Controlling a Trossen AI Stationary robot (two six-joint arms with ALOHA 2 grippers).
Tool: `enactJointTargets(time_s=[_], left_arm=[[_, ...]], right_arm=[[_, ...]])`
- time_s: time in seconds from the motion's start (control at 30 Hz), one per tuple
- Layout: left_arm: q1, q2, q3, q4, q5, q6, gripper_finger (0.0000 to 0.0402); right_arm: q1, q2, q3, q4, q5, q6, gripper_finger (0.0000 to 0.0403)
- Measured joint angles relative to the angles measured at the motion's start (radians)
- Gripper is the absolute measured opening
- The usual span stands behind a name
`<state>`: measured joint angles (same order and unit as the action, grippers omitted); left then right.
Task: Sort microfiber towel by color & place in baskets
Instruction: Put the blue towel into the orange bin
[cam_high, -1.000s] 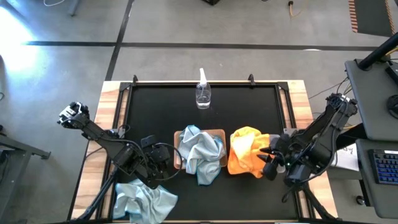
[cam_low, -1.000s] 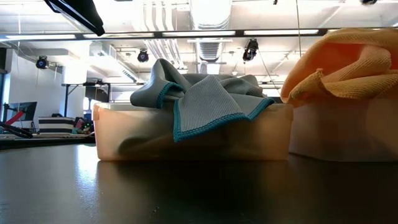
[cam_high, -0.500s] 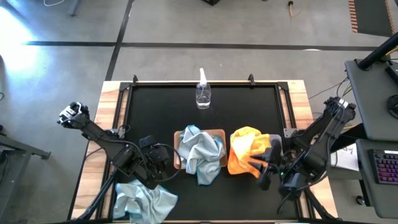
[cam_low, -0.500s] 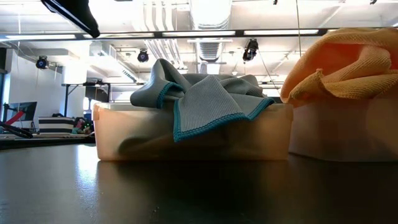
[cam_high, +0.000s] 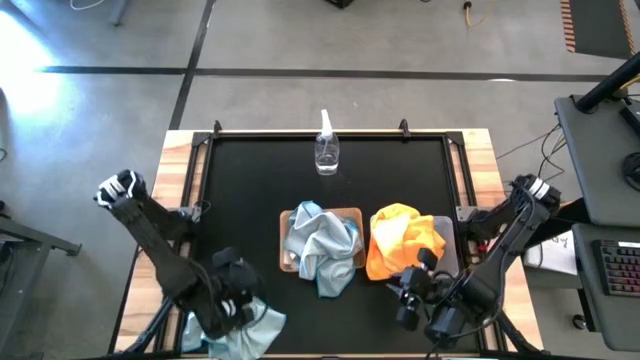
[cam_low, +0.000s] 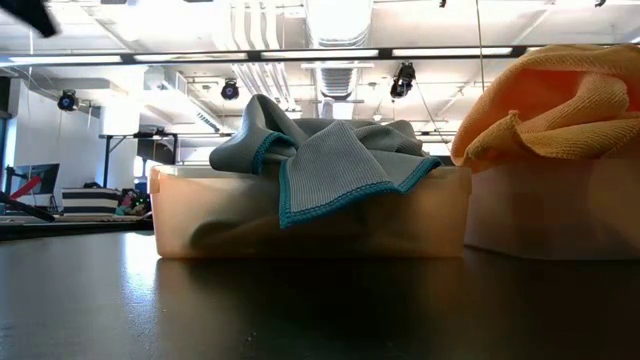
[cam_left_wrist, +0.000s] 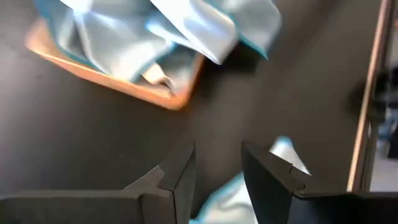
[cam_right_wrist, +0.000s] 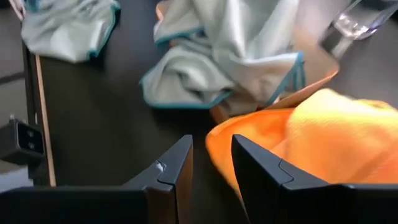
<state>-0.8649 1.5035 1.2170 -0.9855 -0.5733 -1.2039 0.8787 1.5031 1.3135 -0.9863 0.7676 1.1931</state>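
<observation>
At the mat's centre sits the tan basket (cam_high: 322, 214), a shallow rounded-corner tray heaped with soft, crumpled blue-grey towels (cam_high: 325, 245) hemmed in teal, one fold spilling over its 6 o'clock edge; just beside it at 3 o'clock the grey basket (cam_high: 447, 240) is nearly buried under a plush, mounded orange towel (cam_high: 400, 243); a loose blue towel (cam_high: 225, 328) lies rumpled on the mat at 7 o'clock, partly beneath the left gripper (cam_high: 232, 303); a clear spray bottle (cam_high: 326, 148) stands at 12 o'clock. The right gripper (cam_high: 408, 300) hangs at 5 o'clock, just off the orange heap. The low view alone shows the tan basket's cloudy, translucent wall (cam_low: 300, 215) and the towels' fine ribbed weave (cam_low: 330, 165), with the orange pile's terry folds (cam_low: 560, 110) above the grey wall; neither gripper is clear there. The wrist views alone show the fingers: the left pair (cam_left_wrist: 180, 180) parted a little over dark mat with blue cloth between, holding nothing; the right pair (cam_right_wrist: 177, 168) likewise slightly apart and empty, the orange towel's edge just beyond.
</observation>
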Motion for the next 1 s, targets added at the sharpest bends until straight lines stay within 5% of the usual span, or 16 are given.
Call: enactJointTargets(time_s=[0.63, 1.0], left_arm=[[-0.077, 0.354, 0.000, -0.112, 0.386, -0.050, 0.0113], [-0.076, 0.375, 0.051, -0.141, 0.408, -0.155, 0.0113]], right_arm=[[0.000, 0.076, 0.137, -0.003, -0.034, -0.155, 0.0095], [0.000, 0.077, 0.138, -0.003, -0.034, -0.190, 0.0092]])
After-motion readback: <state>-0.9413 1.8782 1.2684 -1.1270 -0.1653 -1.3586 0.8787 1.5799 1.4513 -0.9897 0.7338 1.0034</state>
